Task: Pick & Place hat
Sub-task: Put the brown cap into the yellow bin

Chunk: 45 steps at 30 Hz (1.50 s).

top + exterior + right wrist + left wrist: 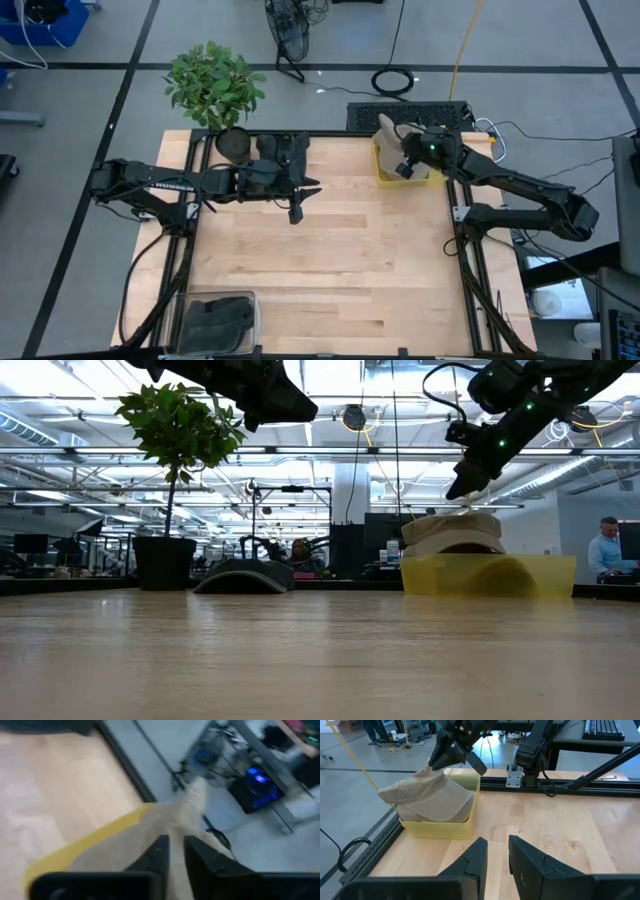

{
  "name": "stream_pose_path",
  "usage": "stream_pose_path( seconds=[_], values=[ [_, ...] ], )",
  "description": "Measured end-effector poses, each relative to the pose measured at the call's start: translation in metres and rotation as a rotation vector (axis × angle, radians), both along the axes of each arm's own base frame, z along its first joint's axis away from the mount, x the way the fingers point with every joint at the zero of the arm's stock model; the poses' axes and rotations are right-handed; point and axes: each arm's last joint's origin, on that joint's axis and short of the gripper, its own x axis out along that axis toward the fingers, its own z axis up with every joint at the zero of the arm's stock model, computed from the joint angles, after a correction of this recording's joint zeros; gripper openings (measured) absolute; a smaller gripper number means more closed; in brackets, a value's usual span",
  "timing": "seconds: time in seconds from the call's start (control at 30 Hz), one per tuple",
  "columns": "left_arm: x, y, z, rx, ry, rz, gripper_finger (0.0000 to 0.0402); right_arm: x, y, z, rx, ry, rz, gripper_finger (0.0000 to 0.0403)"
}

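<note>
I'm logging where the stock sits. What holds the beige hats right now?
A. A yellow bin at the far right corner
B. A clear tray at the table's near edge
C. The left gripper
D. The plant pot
A: the beige hats are piled in the yellow bin, with the right gripper down on top of them.

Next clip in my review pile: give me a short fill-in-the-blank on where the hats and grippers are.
1. The beige hat lies in a ____ bin.
2. The ____ gripper is down at that hat.
3. A dark hat lies on the table beside the potted ____.

Missing words: yellow; right; plant
</note>
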Motion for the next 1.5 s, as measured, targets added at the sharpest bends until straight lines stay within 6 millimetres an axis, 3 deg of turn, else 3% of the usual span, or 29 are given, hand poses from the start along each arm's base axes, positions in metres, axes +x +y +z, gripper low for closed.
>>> stream_pose_path(
  seconds=[0.13,0.27,0.4,0.57,0.77,0.97,1.23,1.33,1.5],
  values=[
    [0.0,0.0,0.0,0.0,0.0,0.0,0.0085,0.007,-0.004,-0.009,0.037,0.024,0.076,0.0107],
    [0.0,0.0,0.0,0.0,0.0,0.0,0.0085,0.012,-0.014,-0.016,0.039,0.032,0.025,0.0169],
    [0.0,0.0,0.0,0.0,0.0,0.0,0.0085,0.011,-0.026,-0.027,0.081,0.051,-0.03,0.0182],
    [0.0,0.0,0.0,0.0,0.001,0.0,0.0085,0.007,-0.038,-0.041,0.141,0.11,-0.08,0.0142],
    [0.0,0.0,0.0,0.001,0.001,0.0,0.0085,0.005,-0.037,-0.038,0.103,0.153,-0.034,0.0017],
    [0.0,0.0,-0.001,0.001,0.007,-0.001,0.0085,0.0,-0.026,-0.023,0.008,0.199,0.045,0.0006],
    [0.0,0.0,-0.001,-0.001,0.007,0.0,0.0085,-0.009,-0.001,0.005,-0.153,0.208,0.341,0.0003],
    [0.0,0.0,-0.001,-0.001,0.006,0.0,0.0085,-0.014,0.008,0.013,-0.185,0.172,0.372,0.0003],
    [0.0,0.0,-0.001,-0.001,0.006,0.0,0.0085,-0.024,0.018,0.002,-0.058,0.273,0.449,0.0002]
  ],
)
